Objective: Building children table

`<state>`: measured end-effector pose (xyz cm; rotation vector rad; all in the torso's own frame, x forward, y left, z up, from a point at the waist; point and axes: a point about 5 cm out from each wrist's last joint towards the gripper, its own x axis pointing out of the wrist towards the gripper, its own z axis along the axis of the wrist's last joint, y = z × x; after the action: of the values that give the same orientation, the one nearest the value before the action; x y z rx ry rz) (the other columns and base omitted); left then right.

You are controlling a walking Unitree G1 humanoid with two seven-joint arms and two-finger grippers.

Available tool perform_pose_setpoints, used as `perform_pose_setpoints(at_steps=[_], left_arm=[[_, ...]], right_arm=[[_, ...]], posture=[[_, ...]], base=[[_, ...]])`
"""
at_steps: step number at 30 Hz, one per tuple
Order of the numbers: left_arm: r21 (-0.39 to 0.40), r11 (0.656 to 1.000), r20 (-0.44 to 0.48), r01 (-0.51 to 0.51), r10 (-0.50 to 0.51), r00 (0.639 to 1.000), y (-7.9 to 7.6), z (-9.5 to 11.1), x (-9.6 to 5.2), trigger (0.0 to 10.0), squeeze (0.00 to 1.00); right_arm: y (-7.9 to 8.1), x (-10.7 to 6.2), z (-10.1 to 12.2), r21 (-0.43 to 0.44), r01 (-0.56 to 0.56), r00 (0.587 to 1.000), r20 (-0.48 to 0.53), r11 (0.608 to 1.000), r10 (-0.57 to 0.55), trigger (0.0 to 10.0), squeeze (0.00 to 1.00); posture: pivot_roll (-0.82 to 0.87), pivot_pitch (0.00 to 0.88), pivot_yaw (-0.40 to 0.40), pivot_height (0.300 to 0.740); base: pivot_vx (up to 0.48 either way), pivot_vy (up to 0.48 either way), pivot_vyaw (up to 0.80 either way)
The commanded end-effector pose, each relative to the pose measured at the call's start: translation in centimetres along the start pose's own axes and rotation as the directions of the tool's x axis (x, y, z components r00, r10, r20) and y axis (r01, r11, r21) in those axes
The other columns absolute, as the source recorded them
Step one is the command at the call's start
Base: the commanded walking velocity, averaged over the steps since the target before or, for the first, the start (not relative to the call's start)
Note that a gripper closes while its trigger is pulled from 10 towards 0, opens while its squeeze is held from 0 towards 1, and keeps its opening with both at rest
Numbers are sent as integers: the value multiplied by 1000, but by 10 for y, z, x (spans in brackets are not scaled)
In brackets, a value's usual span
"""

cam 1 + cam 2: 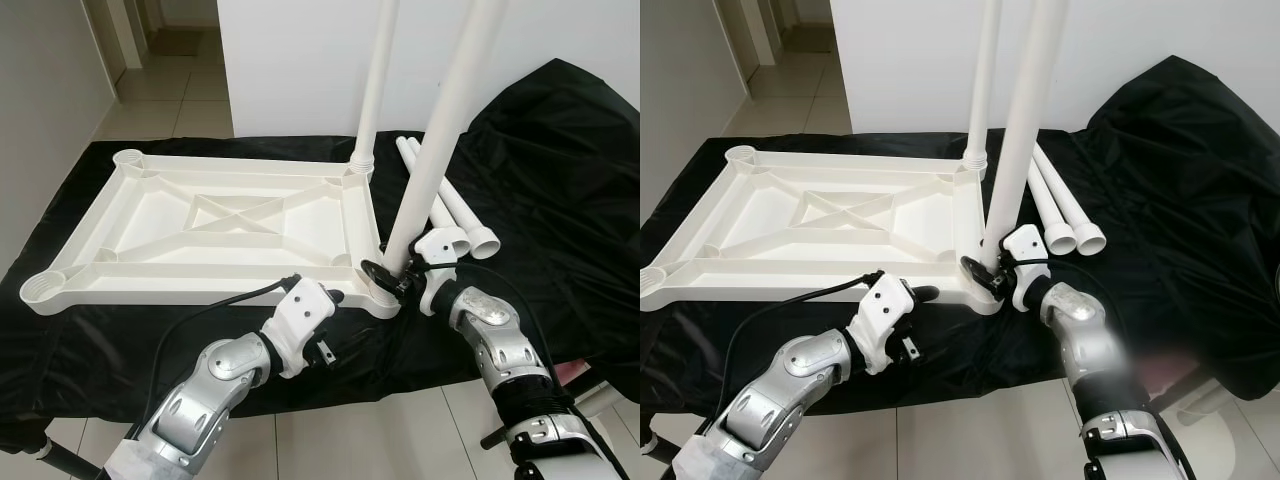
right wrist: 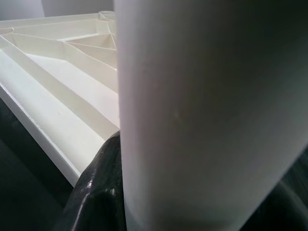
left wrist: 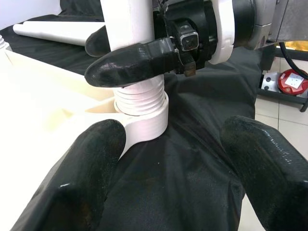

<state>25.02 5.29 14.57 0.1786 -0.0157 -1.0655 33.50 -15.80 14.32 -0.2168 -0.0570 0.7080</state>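
A: Where's the tabletop [image 1: 200,235]?

B: Upside down on the black cloth [image 1: 560,190], ribs facing up, with a round socket at each corner. Take it as the landmark.

A: Which sockets hold anything?

B: Two, both on the short side nearest the right arm. The far corner socket holds an upright leg [image 1: 375,90]. The near corner socket [image 3: 144,115] holds a second leg [image 1: 445,130]; it leans a little, and in the left wrist view its threaded end sits in the collar with several thread rings showing above the rim. The two sockets on the opposite short side, both of them [image 1: 130,157], show open mouths.

A: And the right gripper [image 1: 388,272]?

B: Clenched round that near leg just above the socket, one black finger [image 3: 134,62] across its front.

A: The left gripper [image 3: 168,168]?

B: Released, fingers spread wide, holding nothing, low beside the same near corner, just off the tabletop's long edge over the cloth.

A: Spare parts?

B: Two more legs [image 1: 455,215] lie side by side on the cloth beyond that short side, hollow ends open.
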Motion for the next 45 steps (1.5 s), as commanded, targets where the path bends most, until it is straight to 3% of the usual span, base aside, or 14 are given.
perform_pose_setpoints(at_steps=[1,3,4,10,15,30,33,39,41,43,45], left_arm=[[-1,1000,-7,23,-23,1000,-1,-1,-2,10000,0],[-4,1000,-6,20,-20,1000,-1,-1,-2,10000,0],[-4,1000,-8,20,-20,1000,-1,-2,-3,10000,0],[-6,1000,-12,20,-20,1000,-1,-2,-4,10000,0],[-9,1000,-14,23,-23,1000,-2,-2,-5,10000,0],[-14,999,-12,36,-36,999,-2,-1,-3,10000,0],[-15,999,-15,36,-36,999,-3,-1,-4,10000,0],[-17,999,-16,32,-32,999,-3,-2,-4,10000,0],[-16,999,-16,28,-29,999,-3,-1,-4,10000,0],[-16,999,-16,28,-29,999,-3,-1,-4,10000,0],[-15,1000,-16,25,-25,1000,-2,-1,-5,10000,0]], right_arm=[[-2,-2,-4,-6,-7,1000,-25,1000,7,0,0],[-5,-5,-9,10,1,999,-32,1000,-1,196,0],[-3,-7,-12,40,9,999,-35,999,-8,10000,0],[4,-10,-19,122,40,999,-30,992,-36,10000,0],[13,-11,-24,200,134,991,-36,971,-129,10000,0],[15,-3,-22,250,229,973,-55,941,-222,10000,0],[21,8,-19,247,342,940,-91,907,-330,10000,0],[26,15,-18,254,419,908,-121,872,-401,10000,0],[25,15,-19,256,535,845,-158,805,-511,10000,0],[25,15,-19,256,535,845,-158,805,-511,10000,0],[28,15,-20,250,584,812,-171,772,-559,10000,0]], posture=[[-30,0,12,740],[-27,0,13,740],[-26,0,13,740],[-26,7,11,740],[-33,16,13,740],[-44,35,23,740],[-38,35,22,740],[-33,32,17,740],[-33,32,17,740],[-33,32,17,740],[-33,32,17,740]], base=[[0,0,0],[0,0,0],[0,0,0],[0,0,0],[0,0,0],[0,0,0],[0,0,0],[0,0,0],[0,0,0],[0,0,0],[0,0,0]])
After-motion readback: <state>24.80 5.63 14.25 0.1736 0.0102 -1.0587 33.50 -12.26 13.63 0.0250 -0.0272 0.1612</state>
